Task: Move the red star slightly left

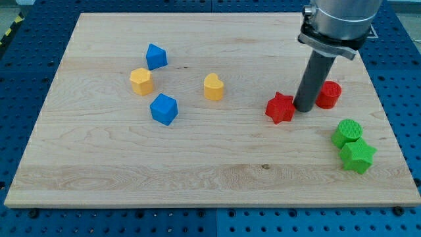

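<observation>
- My tip (304, 108) rests on the worktop (217, 171), touching the right side of the red star (280, 108).
- A red cylinder (328, 95) sits just right of my tip.
- No jaws are fitted, so no grasp state applies.
- The green cylinder (346, 132) and green star (357, 156) lie toward the view's bottom right.

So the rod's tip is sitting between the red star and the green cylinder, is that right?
Not quite. In the camera view my tip sits between the red star and the red cylinder, not the green one. The green cylinder lies further toward the view's bottom right.
</observation>
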{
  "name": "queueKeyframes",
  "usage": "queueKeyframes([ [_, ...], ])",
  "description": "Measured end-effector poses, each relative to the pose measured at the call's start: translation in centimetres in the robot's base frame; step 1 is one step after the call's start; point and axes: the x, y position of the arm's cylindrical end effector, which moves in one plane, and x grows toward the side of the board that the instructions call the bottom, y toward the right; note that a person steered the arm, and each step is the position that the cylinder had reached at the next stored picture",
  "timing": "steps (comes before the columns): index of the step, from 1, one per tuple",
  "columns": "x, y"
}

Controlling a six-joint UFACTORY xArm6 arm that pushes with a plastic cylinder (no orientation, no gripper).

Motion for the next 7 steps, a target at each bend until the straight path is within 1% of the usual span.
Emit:
queueKeyframes([
  [3, -0.1, -5.6],
  [5, 3.3, -9.8],
  [6, 3.3, -9.3],
  [7, 3.3, -4.8],
])
